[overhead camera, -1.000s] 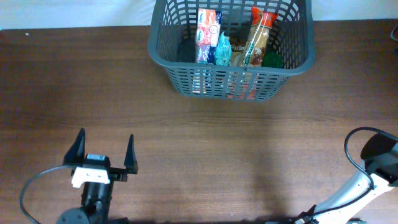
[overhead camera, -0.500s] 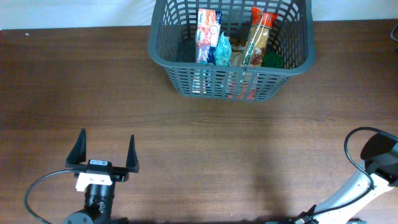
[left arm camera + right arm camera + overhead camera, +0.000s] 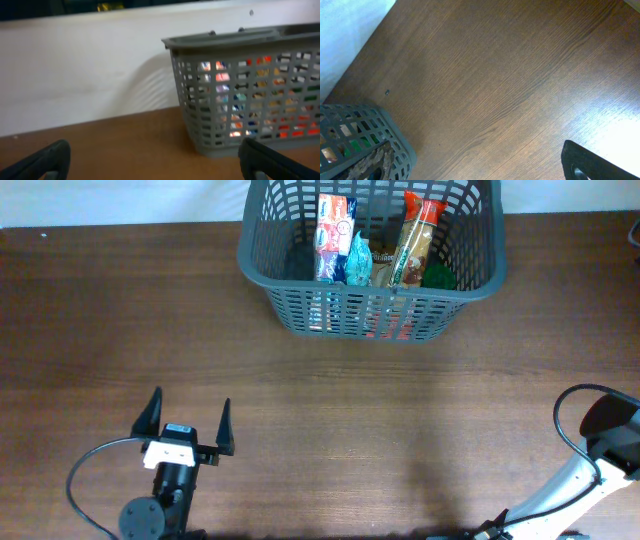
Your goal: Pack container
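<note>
The dark grey slotted container (image 3: 270,258) stands at the far middle of the table. Inside it are a red, white and blue packet (image 3: 335,230), a teal packet (image 3: 358,260), a long brown and red packet (image 3: 415,240) and something green (image 3: 438,275). My left gripper (image 3: 190,405) is open and empty near the front left, far from the container. The left wrist view shows its open gripper (image 3: 155,157) facing the container (image 3: 240,95). My right arm (image 3: 605,425) is at the front right edge. Both fingers of the right gripper (image 3: 592,162) show, set wide and holding nothing.
The table is brown wood (image 3: 400,410). A white wall (image 3: 90,75) runs behind the container. A corner of the container (image 3: 365,140) shows at the lower left of the right wrist view. A black cable (image 3: 95,475) loops beside the left arm.
My left gripper has shifted to the right and turned slightly, staying open and empty. The right arm and the container have not moved.
</note>
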Available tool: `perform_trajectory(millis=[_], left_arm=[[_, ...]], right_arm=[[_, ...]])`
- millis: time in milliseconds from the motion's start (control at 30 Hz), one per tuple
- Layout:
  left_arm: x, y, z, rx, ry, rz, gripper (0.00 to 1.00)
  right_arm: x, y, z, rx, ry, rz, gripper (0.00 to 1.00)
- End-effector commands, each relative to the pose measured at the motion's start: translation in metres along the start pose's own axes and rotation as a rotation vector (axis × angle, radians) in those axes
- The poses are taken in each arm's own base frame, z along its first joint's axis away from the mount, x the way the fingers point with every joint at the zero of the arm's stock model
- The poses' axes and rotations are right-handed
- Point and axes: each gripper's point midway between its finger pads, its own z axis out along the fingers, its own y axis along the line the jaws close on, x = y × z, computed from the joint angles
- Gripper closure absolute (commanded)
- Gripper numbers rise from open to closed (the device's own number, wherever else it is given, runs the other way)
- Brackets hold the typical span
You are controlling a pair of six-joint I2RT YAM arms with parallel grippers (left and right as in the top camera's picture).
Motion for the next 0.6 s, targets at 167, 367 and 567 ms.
perform_trajectory(millis=[167,367,567], left_arm=[[0.027,-0.012,0.003,0.050,0.040,0.000,0.01],[0.049,-0.021,0.002,0.087,0.115,-0.023,0.01],[0.056,-0.021,0.001,0.084,0.143,-0.029,0.01]], right_arm=[[0.002,0.000,0.002,0.009,0.008,-0.011,0.01],[0.002,0.000,0.002,0.009,0.008,-0.011,0.01],[0.002,0.000,0.002,0.009,0.008,-0.011,0.01]])
